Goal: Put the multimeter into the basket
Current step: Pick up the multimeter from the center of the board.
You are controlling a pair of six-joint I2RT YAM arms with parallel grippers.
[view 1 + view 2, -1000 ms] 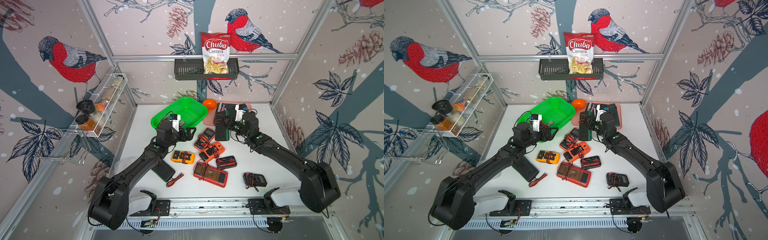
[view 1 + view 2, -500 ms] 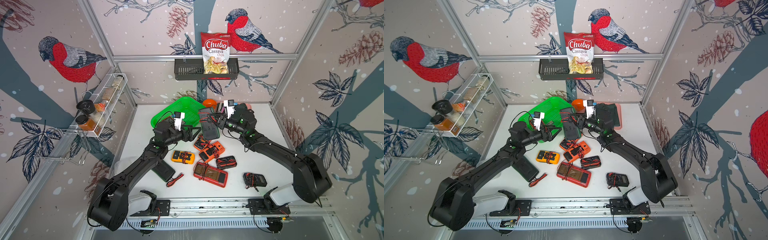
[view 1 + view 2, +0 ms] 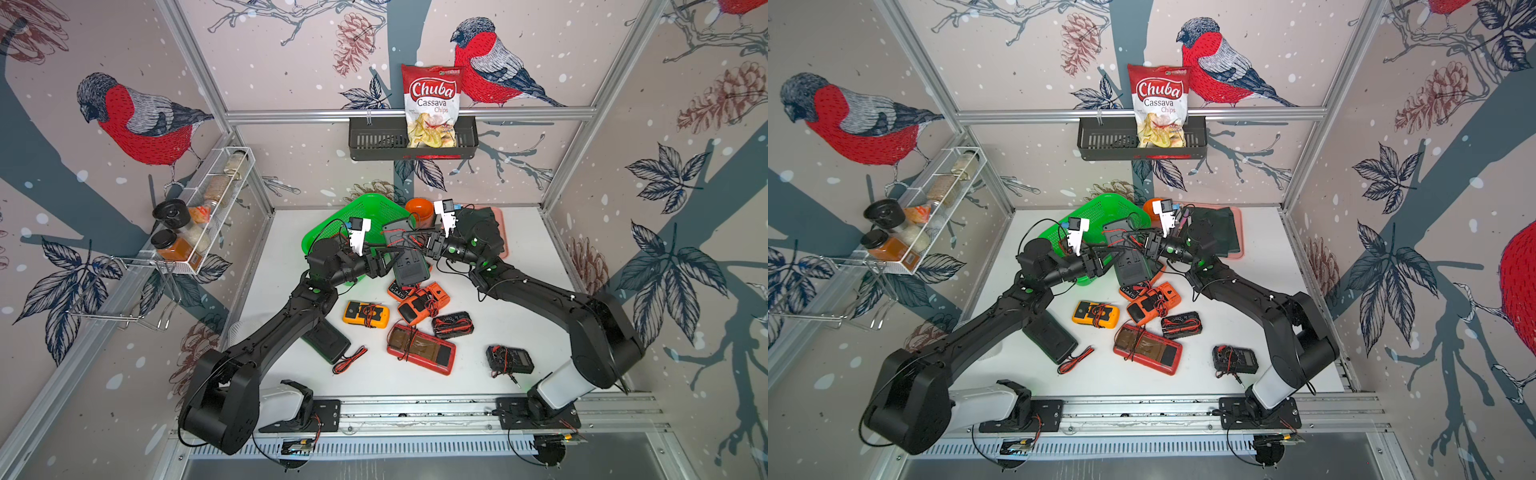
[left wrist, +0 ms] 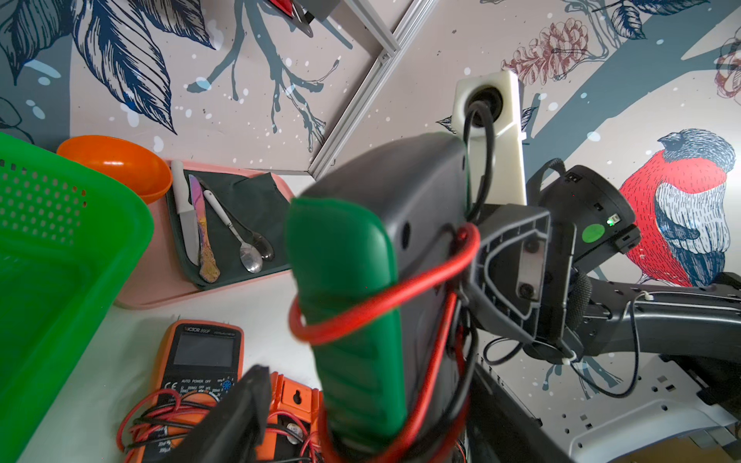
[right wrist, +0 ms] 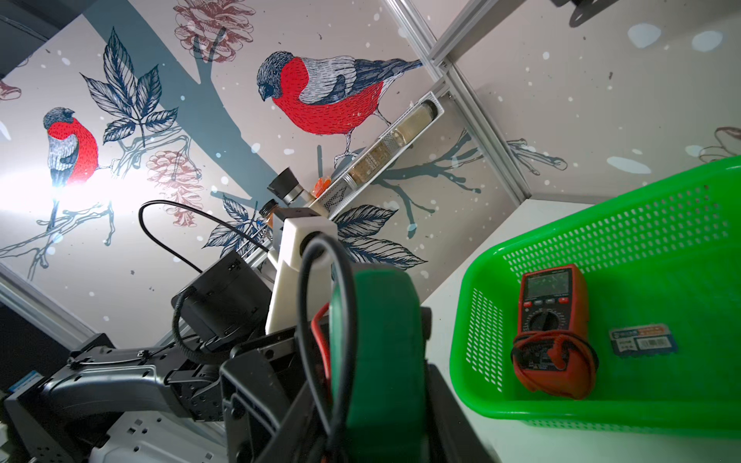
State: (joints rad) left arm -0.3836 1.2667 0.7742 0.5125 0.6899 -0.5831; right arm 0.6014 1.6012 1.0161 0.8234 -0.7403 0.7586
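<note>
1. We see the right end effector (image 3: pixel 420 244) clamped on a green-edged multimeter (image 3: pixel 409 266), gripping it near its far end.
2. That multimeter hangs in the air above the bench (image 3: pixel 465 382), tilted. It is just beside the green basket (image 3: pixel 312 245) and not inside it.
3. A red lead (image 4: pixel 381 308) is looped around its body.
4. The left end effector (image 3: pixel 385 262) reaches in from the other side. Its jaws stand apart on either flank of the multimeter's lower part, and in the left wrist view we see a gap between one finger (image 4: pixel 248 409) and the green edge.
5. Inside the basket a red multimeter (image 5: pixel 553 328) lies on the floor next to a small sticker (image 5: pixel 643 340).
6. On the bench below lie more meters:
   - a yellow one (image 3: pixel 365 313)
   - orange ones (image 3: pixel 422 299)
   - a flat red one (image 3: pixel 419 349)
   - a small black one (image 3: pixel 509 359)
7. To the right of the basket sit an orange bowl (image 4: pixel 116 164) and a pink tray (image 4: pixel 160 288) holding cutlery.
</note>
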